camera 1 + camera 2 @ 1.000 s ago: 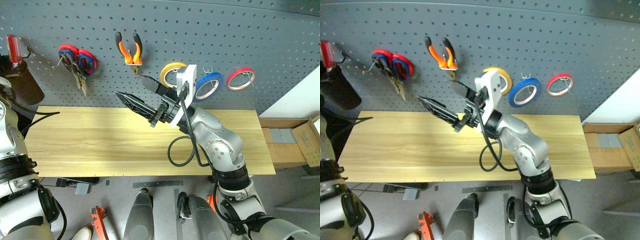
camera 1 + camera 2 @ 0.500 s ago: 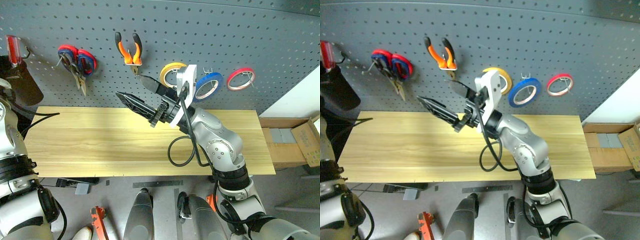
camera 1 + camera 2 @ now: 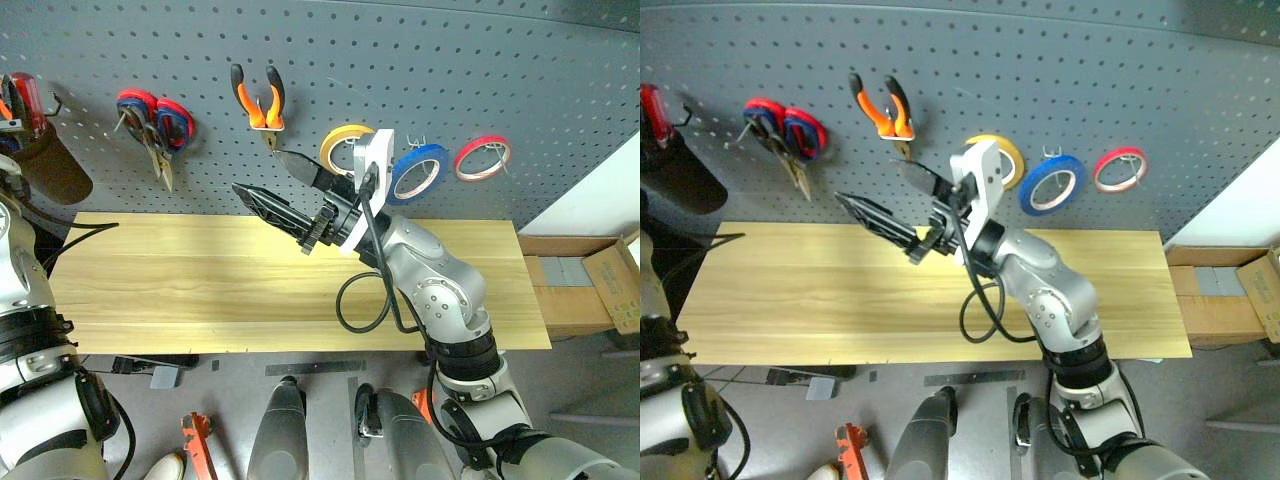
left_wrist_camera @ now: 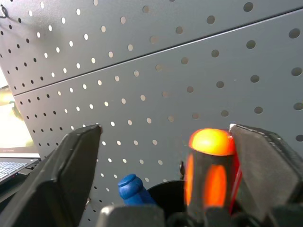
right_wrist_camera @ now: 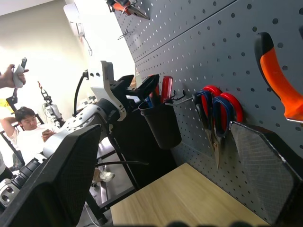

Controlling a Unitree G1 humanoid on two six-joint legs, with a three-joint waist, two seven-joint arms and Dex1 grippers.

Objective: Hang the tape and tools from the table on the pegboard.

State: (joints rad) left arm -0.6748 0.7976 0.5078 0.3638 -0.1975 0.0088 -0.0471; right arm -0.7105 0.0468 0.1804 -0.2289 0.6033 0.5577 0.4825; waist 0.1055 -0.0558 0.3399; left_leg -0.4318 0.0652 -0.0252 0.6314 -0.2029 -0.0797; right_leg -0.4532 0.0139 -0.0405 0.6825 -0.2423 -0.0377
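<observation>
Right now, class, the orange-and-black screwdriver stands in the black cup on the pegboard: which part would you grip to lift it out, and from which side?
Take the screwdriver by its handle, just under the rounded orange end, coming roughly level from the front. It stands upright in the cup, so only the handle shows, and a red handle sits close beside it.

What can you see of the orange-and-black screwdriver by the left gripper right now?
Only the screwdriver handle shows: a rounded glossy orange cap over black grip with orange inlay, looking like plastic or rubber. It stands upright, cap up, in the black cup on the pegboard, between the left gripper's open fingers, close beside one of them; contact is unclear. Its shaft is hidden in the cup.
</observation>
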